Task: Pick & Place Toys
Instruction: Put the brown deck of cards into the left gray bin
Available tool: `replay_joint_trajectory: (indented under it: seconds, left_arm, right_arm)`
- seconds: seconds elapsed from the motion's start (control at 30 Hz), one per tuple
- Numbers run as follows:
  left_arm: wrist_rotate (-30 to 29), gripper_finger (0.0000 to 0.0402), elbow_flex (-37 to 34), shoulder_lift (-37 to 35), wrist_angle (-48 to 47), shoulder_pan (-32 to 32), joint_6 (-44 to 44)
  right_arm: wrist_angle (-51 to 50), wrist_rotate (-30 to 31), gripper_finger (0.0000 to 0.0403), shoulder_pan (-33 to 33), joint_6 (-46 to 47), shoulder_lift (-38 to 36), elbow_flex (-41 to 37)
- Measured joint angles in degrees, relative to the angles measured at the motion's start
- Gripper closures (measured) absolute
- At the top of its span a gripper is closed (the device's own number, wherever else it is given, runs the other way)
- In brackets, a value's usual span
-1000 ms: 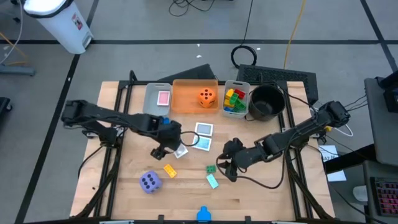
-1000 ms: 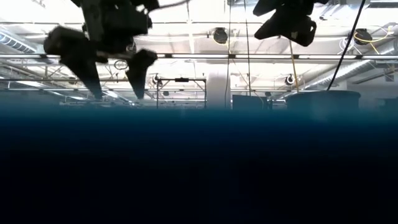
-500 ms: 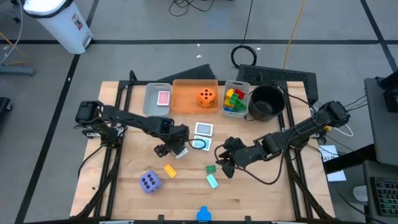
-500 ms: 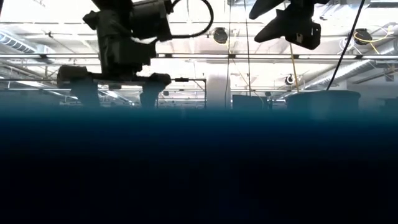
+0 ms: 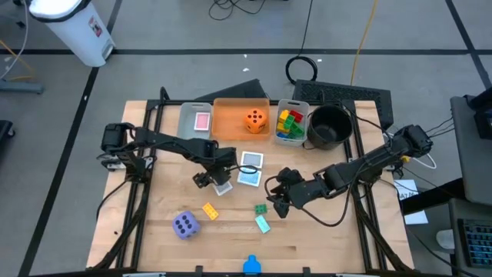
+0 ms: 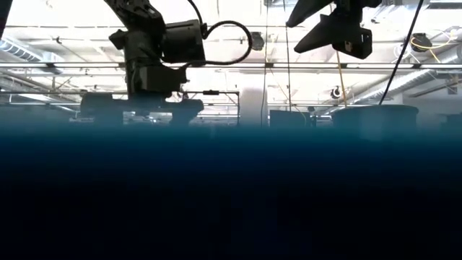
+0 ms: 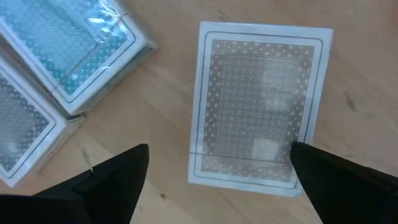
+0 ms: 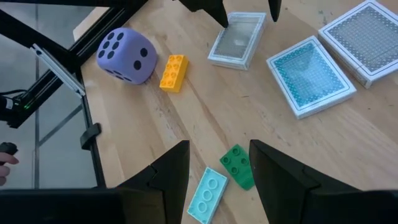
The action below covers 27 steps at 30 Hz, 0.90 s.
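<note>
My low view is mostly a dark blur, so the table surface is hidden there and I read the layout from above. Nearest me on the bare wood sit the purple die, soft-cornered foam with dark pips, and to its right a yellow brick, a green brick and a pale blue brick, studded plastic, the last two close together. The right gripper hovers just beside the green brick, fingers partly open and holding nothing. Farther in, the left gripper stands wide open astride a flat grey card, empty; I cannot tell whether the fingers touch its edges. Just right of it lie a teal card and another grey card, side by side, cut off in the left wrist view. Along the far edge: a grey bin with a red card, an orange bin holding the orange die, a small bin of bricks, and a round black bowl.
</note>
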Motion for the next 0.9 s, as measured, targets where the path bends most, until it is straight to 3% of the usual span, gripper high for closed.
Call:
replay_joint_trajectory:
  seconds: [0.3, 0.57, 0.9]
  left_arm:
    - [1.67, 0.0002, 0.34, 0.09, -1.41, -1.92, 0.02]
    - [0.23, 0.0002, 4.67, 0.09, -1.70, -1.61, -3.67]
    - [2.55, 0.0002, 6.27, 0.09, -11.77, -5.39, -4.36]
  right_arm:
    - [-1.20, -0.09, 0.0245, -0.35, -0.52, 0.00, 0.02]
    - [-1.31, -0.09, 0.0245, -1.26, -2.29, 0.00, 0.00]
    - [-1.27, -0.15, 0.0245, -1.88, -3.74, 0.00, 0.00]
